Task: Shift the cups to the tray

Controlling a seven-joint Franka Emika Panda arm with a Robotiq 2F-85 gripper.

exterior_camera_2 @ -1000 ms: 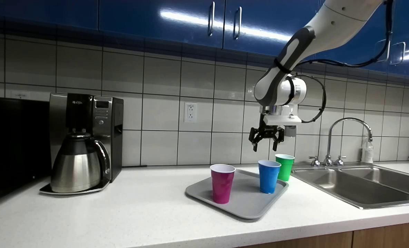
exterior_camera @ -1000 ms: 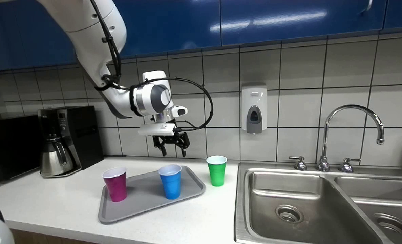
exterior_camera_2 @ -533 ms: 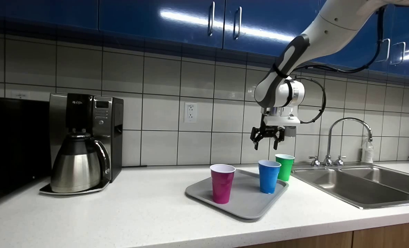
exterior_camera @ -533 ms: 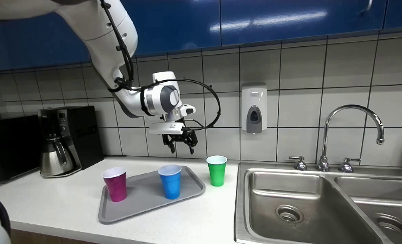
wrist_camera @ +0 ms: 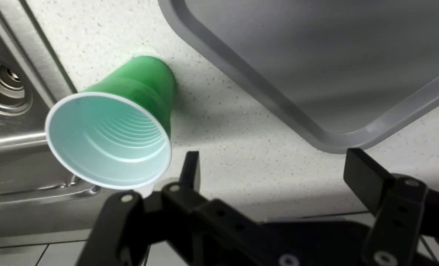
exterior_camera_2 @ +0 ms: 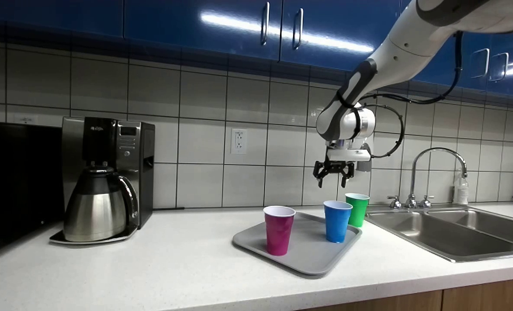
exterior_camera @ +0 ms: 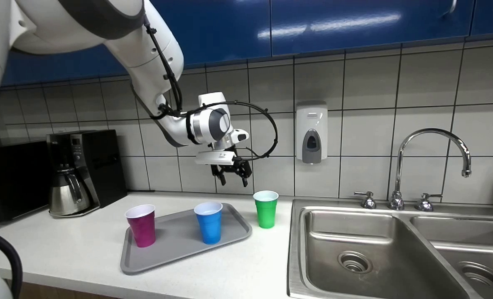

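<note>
Green cup stands below and outside the spread jaws

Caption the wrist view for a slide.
Open, empty fingers above the counter, with the green cup standing upright between sink and grey tray.

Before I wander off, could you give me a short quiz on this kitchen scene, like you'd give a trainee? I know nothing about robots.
1) Fill in the blank: the green plastic cup stands on the countertop between the grey tray and the ____.
2) True or false: the pincer is open and has nothing in its grasp.
3) Count: how many plastic cups stand on the tray?

Key:
1) Steel double sink.
2) True.
3) Two: the magenta cup and the blue cup.
</note>
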